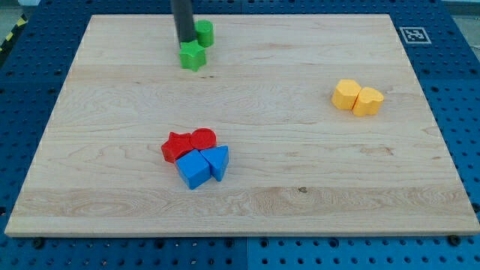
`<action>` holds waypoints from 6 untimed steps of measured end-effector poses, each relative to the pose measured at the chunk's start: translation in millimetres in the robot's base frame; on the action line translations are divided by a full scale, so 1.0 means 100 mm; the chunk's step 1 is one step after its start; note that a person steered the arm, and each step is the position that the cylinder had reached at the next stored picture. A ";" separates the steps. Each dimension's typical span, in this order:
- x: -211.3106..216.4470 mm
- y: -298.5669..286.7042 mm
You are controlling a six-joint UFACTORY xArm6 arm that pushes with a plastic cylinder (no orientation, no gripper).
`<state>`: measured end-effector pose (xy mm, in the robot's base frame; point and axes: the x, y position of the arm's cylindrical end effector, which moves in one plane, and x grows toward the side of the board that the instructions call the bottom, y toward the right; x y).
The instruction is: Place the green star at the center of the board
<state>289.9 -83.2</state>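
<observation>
The green star [193, 56] lies near the view's top, left of the middle of the wooden board [300, 195]. A green round block [204, 32] sits just above and to the right of it. My tip [185, 45] comes down from the view's top edge. It ends at the star's upper left side, between the star and the green round block, touching or almost touching the star.
A red block [175, 147] and a red round block [203, 139] touch a blue cube [194, 169] and a blue triangular block [218, 160] below the board's middle. Two yellow blocks [346, 94] [368, 100] sit together at the right.
</observation>
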 end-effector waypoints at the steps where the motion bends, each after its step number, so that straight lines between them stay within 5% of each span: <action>1: 0.26 0.11; 3: 0.43 -0.43; 6: 0.68 0.32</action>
